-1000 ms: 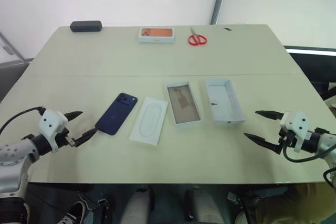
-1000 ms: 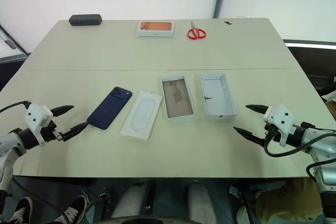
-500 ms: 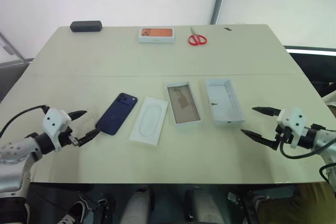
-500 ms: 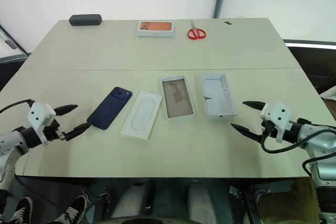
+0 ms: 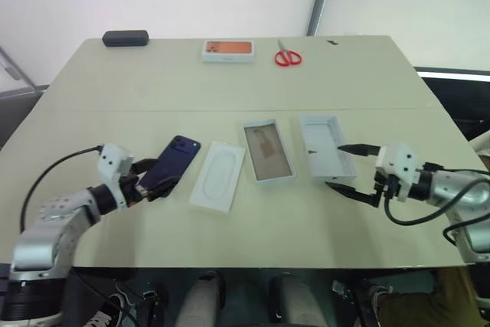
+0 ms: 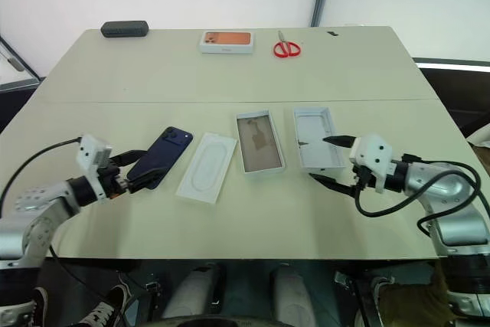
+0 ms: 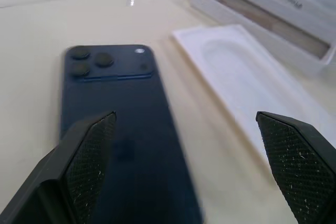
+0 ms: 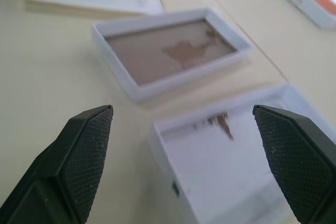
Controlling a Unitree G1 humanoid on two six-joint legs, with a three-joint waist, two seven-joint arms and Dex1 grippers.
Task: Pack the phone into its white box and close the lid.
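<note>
Both claws have moved in toward the middle. The left claw (image 5: 151, 178) now sits at the near end of the phone (image 5: 171, 165), fingers wide apart. The right claw (image 5: 346, 168), fingers also apart, is by the lid (image 5: 327, 147).

The phone lies flat on the counter (image 5: 253, 74), at 9 o'clock from the box (image 5: 269, 151). It looks slippery, so it could slide away.

The left wrist view shows its camera lenses up close.
</note>
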